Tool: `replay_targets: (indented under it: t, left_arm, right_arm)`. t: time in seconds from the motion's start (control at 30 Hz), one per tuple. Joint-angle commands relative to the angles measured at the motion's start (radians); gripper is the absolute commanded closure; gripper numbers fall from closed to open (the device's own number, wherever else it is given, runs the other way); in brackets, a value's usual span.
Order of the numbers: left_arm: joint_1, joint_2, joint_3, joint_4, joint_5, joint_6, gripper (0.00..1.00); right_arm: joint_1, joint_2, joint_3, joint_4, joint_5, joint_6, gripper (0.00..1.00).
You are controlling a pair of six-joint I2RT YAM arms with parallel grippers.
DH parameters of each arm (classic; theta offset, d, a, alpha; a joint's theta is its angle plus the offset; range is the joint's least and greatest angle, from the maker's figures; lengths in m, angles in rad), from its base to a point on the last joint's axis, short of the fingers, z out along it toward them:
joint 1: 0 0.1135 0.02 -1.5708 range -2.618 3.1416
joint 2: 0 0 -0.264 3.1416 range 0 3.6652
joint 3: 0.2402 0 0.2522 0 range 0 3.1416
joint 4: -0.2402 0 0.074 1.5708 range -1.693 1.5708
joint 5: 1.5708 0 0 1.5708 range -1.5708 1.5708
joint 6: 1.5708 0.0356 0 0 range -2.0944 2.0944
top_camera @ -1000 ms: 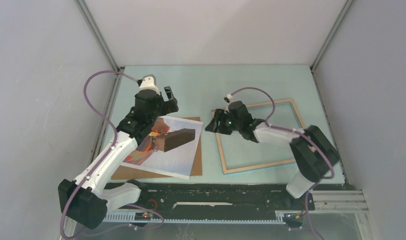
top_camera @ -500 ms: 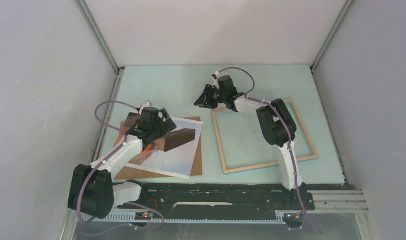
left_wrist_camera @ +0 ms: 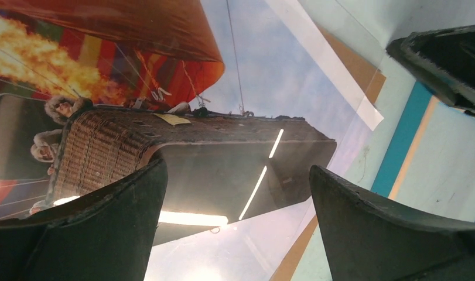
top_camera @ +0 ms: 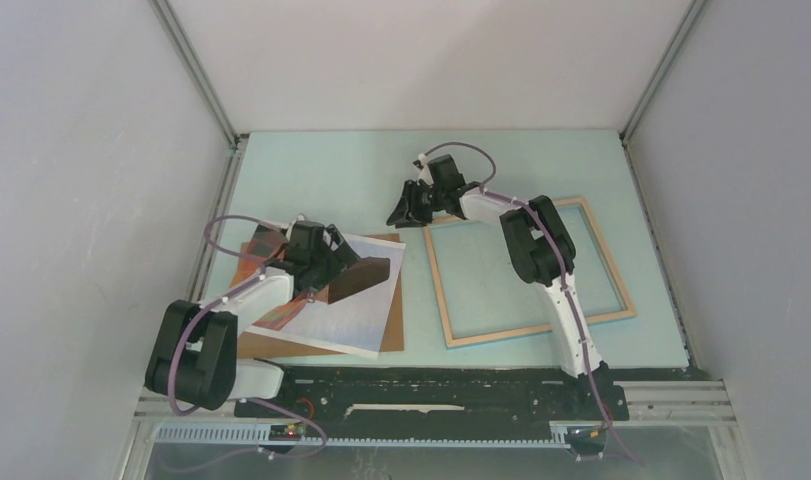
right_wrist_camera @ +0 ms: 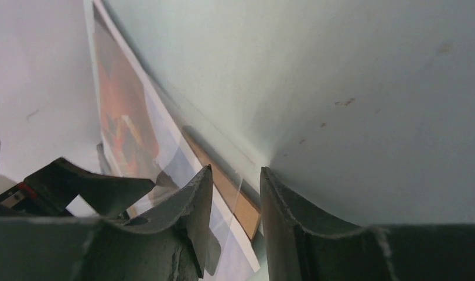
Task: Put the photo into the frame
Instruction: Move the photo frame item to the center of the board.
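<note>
The photo [top_camera: 353, 300] lies face up on the brown board [top_camera: 394, 325] at the left of the surface [top_camera: 381, 165]. It is turned a little askew, and the board shows past its right and near edges. My left arm [top_camera: 256, 292] reaches low over it from the near-left. My left jaws hang just above the print, spread wide with nothing between them. Through that wrist camera I see the balloon's orange-red cloth, the flame and the wicker basket close below, with lamp reflections across the dark block.

The frame [top_camera: 529, 331] lies flat to the right of the board, wood side up, near it but apart. A strip of its blue edge shows in my left wrist view. My right arm [top_camera: 541, 250] stretches over the frame's left part to the far side. My right jaws sit by the frame's far-left corner, low over the bare surface, pointing toward the photo. They stand narrow, with a slim gap between them, and hold nothing. Whether they touch the surface I cannot tell.
</note>
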Motion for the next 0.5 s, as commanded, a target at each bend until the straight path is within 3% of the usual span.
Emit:
replay_targets:
  t: [0.0,0.47]
  left_arm:
    - [0.005,0.01,-0.022,0.061,0.014,-0.028,0.0]
    - [0.005,0.012,-0.044,0.098,0.021,-0.036,0.0]
  right_arm:
    - [0.015,0.035,0.039,-0.009,-0.049,-0.015,0.57]
    - [0.016,-0.002,-0.024,0.181,-0.188,0.097,0.69]
